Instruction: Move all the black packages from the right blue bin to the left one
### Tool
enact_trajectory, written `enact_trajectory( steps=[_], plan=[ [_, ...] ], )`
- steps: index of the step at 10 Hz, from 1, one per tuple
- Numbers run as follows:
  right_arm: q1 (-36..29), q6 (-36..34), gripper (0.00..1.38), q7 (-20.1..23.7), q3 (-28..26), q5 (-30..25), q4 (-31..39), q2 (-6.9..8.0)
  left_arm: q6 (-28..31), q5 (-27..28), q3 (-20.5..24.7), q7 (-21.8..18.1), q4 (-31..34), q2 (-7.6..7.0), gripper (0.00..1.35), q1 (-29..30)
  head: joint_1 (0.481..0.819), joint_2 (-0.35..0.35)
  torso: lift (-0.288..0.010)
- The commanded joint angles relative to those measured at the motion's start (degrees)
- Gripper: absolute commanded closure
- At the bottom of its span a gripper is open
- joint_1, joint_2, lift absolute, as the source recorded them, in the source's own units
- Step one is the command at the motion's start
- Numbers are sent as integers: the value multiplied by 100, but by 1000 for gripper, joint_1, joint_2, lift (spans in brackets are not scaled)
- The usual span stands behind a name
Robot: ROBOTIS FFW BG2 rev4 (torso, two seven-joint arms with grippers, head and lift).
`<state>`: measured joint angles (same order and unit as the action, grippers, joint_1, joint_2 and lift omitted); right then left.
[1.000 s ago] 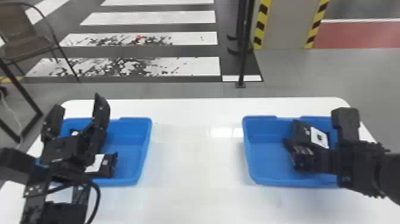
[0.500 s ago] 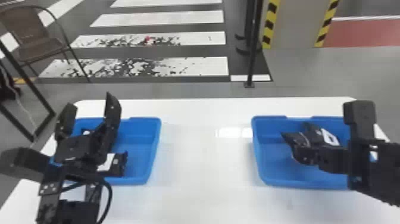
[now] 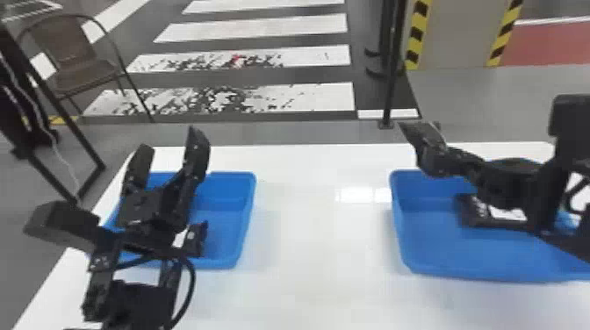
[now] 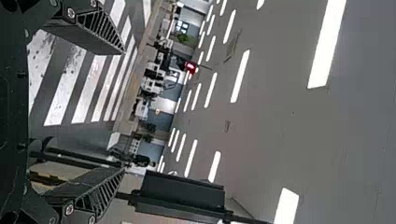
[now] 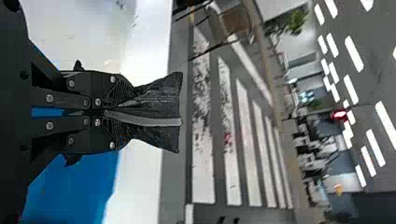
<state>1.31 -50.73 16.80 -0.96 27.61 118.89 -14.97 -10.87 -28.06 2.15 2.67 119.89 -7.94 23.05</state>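
Note:
My left gripper point(image 3: 164, 175) stands open over the left blue bin point(image 3: 248, 219), and in the left wrist view the left gripper point(image 4: 123, 109) has nothing between its fingers. A black package point(image 3: 196, 239) with a white label lies in that bin. My right gripper point(image 3: 434, 162) is above the back left part of the right blue bin point(image 3: 397, 219), shut on a black package point(image 3: 419, 131). In the right wrist view the right gripper point(image 5: 119, 111) pinches one end of this package point(image 5: 161, 112). Another black package point(image 3: 472, 210) with a white label lies in the right bin, partly hidden under the right arm.
Both bins stand on a white table point(image 3: 320, 245), with a wide stretch of tabletop between them. A dark pole point(image 3: 388, 87) and a chair point(image 3: 72, 57) are on the floor beyond the table.
My right gripper has risen from inside the right bin with a package in it, uncovering more of the other package. The head view has shifted a little; the left gripper stays open over its bin.

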Motion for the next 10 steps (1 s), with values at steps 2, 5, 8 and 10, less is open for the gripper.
enact_trajectory(
  steps=[2, 5, 8, 10],
  plan=[
    [671, 1487, 1119, 948, 655, -42, -913, -235, 1086, -1330, -249, -250, 421, -120, 163, -56, 650, 143, -154],
    [868, 1628, 1119, 1229, 1055, 312, -1237, -314, 1579, -2690, -626, -522, 773, -305, 163, -168, 615, 114, -154],
    [995, 1600, 1119, 1247, 1672, 689, -1166, -323, 1635, -1547, -512, -461, 759, -278, 163, -238, 618, 114, -154],
    [1065, 1600, 1119, 1265, 1958, 964, -1082, -340, 1790, -1045, -409, -408, 703, -270, 163, -253, 621, 187, -154]
  ],
)
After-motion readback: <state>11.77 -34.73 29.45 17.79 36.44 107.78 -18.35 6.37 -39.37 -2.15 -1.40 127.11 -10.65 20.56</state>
